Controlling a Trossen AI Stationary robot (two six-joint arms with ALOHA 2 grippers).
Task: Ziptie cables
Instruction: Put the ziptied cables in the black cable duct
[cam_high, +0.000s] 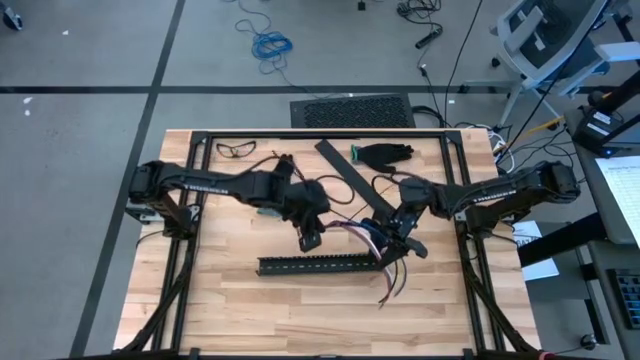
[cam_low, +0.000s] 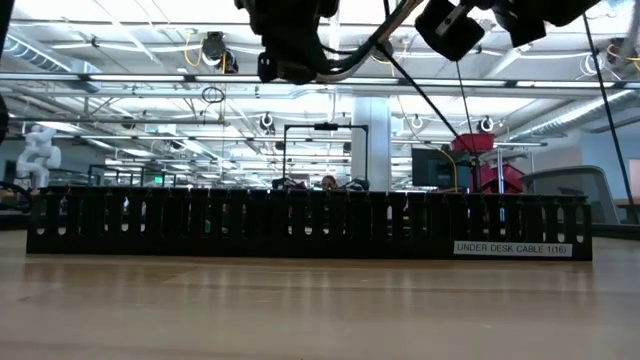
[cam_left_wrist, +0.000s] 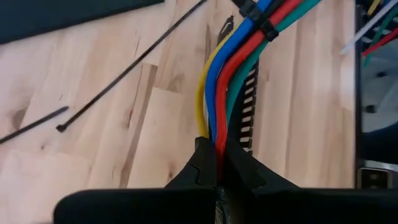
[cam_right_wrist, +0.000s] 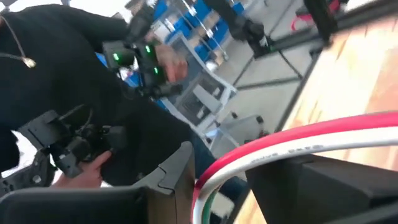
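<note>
You are holding the bundle of thin multicoloured cables (cam_left_wrist: 219, 68) raised above the black slotted plastic strip (cam_high: 318, 265) mid-table, left gripper (cam_left_wrist: 217, 163) pinching one end, right gripper (cam_right_wrist: 217, 180) clasping the other, already banded once, so next fetch a loose black ziptie (cam_left_wrist: 127, 68).

Open-plan lab, ceiling light rows (cam_low: 150, 60), office chair (cam_high: 545, 35)
</note>
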